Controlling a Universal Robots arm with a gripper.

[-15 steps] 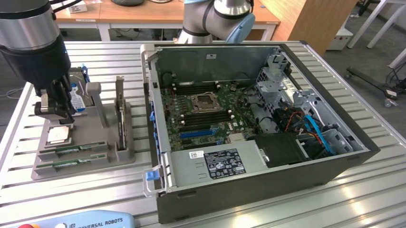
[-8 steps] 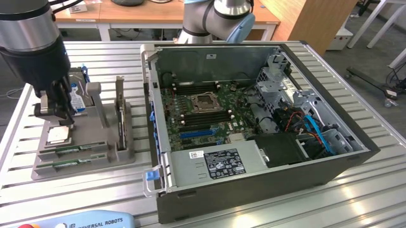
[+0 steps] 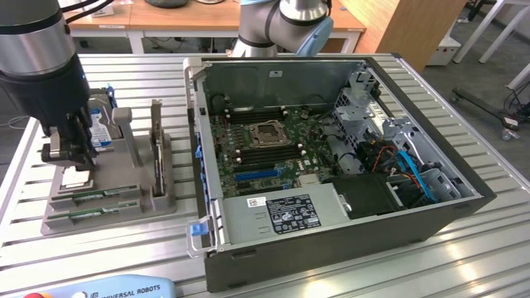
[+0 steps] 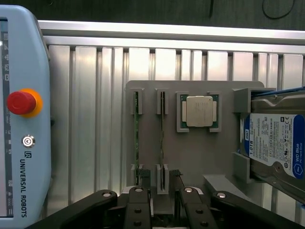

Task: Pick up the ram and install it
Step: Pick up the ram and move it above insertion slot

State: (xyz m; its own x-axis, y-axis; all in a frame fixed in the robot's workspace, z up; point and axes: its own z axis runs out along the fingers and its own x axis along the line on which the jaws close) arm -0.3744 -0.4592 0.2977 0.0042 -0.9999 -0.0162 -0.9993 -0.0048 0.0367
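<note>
The pick-up step is judged to be in hand; nothing is lifted yet and nothing is installed. The gripper (image 3: pixel 73 158) is held over the grey fixture (image 4: pixel 195 157). In the exterior view this fixture is seen on the slatted tabletop (image 3: pixel 463 261), at about nine o'clock from the open computer case (image 3: pixel 373 228).

The fingers (image 4: pixel 138 205) are spread and released, and nothing is grasped between them. In the wrist view the ram (image 4: pixel 162 138) is seen edge-on, standing in its slots in the fixture. It is lined up with the gap between the fingers but is not touched by them. The second stick (image 4: pixel 136 138) is stood parallel and just beside it, on the side away from the processor (image 4: pixel 200 111).

The grasp is judged to call for fingers kept square to the thin board and centred on it, so that the neighbouring stick is not caught. For seating, a long black memory slot (image 3: pixel 269 153) is offered beside the processor socket (image 3: pixel 267 133), at about ten o'clock within the case.

Counted:
- Two ram sticks
- One processor
- One hard drive (image 4: pixel 274 145)
- One fixture
- One case
- One teach pendant (image 4: pixel 24 119)
- One arm
</note>
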